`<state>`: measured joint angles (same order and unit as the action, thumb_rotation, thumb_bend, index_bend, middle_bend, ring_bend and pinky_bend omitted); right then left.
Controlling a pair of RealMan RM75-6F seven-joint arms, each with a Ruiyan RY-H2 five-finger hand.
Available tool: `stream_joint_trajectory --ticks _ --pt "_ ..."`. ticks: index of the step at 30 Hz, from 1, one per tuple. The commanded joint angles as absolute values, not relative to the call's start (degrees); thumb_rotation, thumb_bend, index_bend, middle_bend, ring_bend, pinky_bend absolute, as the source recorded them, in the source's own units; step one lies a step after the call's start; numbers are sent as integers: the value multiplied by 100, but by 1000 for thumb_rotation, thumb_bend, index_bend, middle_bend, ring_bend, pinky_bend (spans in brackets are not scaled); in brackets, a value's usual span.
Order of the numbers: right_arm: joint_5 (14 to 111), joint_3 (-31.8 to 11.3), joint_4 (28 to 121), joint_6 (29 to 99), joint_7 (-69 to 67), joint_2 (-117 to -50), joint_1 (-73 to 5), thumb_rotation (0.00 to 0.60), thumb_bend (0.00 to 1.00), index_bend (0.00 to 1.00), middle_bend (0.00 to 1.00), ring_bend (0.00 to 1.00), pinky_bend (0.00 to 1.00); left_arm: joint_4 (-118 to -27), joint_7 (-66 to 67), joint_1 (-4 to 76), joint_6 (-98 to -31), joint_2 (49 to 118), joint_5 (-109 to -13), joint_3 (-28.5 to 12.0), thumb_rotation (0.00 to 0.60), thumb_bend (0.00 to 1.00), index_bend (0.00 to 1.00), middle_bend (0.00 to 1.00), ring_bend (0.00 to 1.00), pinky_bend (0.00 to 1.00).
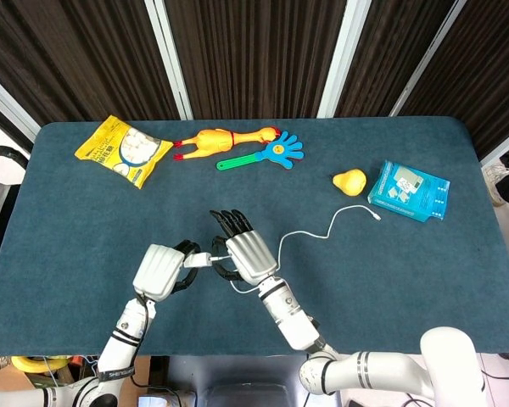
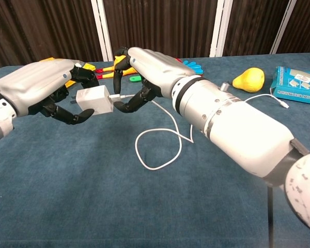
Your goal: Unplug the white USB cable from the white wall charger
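Left hand (image 2: 39,90): fingers (image 2: 67,116) curled around the white wall charger (image 2: 94,99), holding it raised off the tabletop (image 2: 93,196).
Right hand (image 2: 150,64): dark fingers (image 2: 125,106) bent in at the charger's cable end, right at the plug; whether they actually pinch the plug cannot be told from either view.
White USB cable (image 2: 160,137): plug seated in the charger's face; the cord drops from there, forms a loop on the tabletop, then trails off to the robot's right, its free end lying near the blue box (image 1: 409,190).
Charger position: between the two hands, near the front edge in the head view (image 1: 199,259).
Tabletop far side: yellow snack bag (image 1: 123,150), rubber chicken (image 1: 223,139), blue hand clapper (image 1: 267,153), yellow pear-shaped toy (image 1: 349,181).
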<state>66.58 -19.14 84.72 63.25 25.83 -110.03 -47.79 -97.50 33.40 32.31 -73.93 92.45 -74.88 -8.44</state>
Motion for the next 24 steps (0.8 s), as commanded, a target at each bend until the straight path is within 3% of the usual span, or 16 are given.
stream_joint_trajectory --ticks 1,14,24 --pt "6648 -1906 8454 6331 2594 -11024 -4797 600 441 665 147 0 0 -9756 3341 3230 -7390 9242 -7499 -842 600 648 749 766 1000 1000" --pt "6587 -1934 8479 6379 2601 -11057 -4852 600 495 696 164 0 0 -9830 3389 3206 -7420 9209 -7631 -791 600 646 749 775 1000 1000" --pt "6491 -1977 8496 6507 2773 -11160 -4897 600 583 834 231 5 0 -9863 3429 3186 -7438 9183 -7646 -811 600 647 749 775 1000 1000"
